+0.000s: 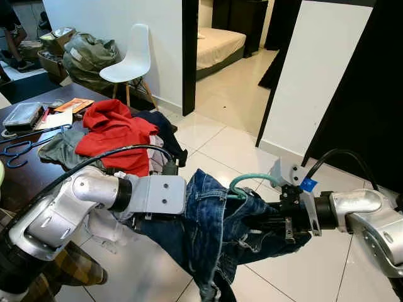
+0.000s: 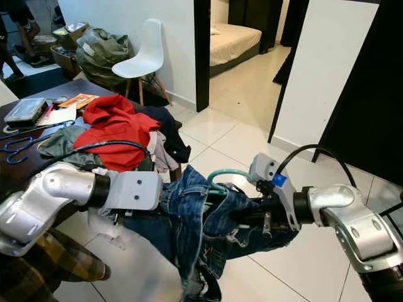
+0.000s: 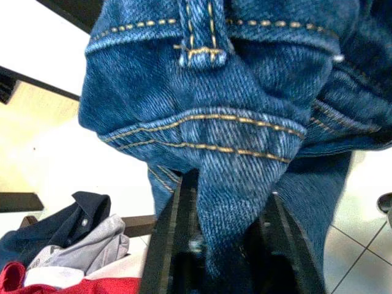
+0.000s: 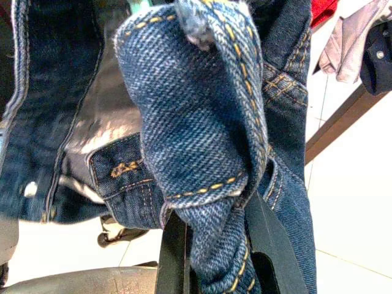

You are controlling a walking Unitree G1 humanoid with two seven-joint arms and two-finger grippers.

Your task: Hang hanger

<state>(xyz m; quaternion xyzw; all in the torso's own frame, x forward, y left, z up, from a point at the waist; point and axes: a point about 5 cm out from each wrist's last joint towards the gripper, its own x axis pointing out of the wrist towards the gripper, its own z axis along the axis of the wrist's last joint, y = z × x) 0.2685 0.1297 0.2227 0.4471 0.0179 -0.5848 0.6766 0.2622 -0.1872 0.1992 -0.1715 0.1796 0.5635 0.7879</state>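
Observation:
A pair of blue jeans (image 1: 214,220) hangs bunched between my two arms above the tiled floor, draped over a teal hanger (image 1: 249,180) whose curved hook pokes up out of the denim. My left gripper (image 3: 226,196) is shut on a fold of the jeans' seam, its black fingers (image 3: 174,233) either side of the cloth. My right gripper (image 4: 214,220) is shut on another thick fold of denim from the opposite side. In the eye views both sets of fingertips are buried in the jeans.
A dark table (image 1: 25,173) on my left holds a pile of clothes with a red garment (image 1: 116,132) on top and blue hangers (image 1: 19,148). A white chair (image 1: 129,60) stands behind it. An open doorway (image 1: 220,56) leads to a bedroom. Plaid cloth (image 1: 69,270) lies at bottom left.

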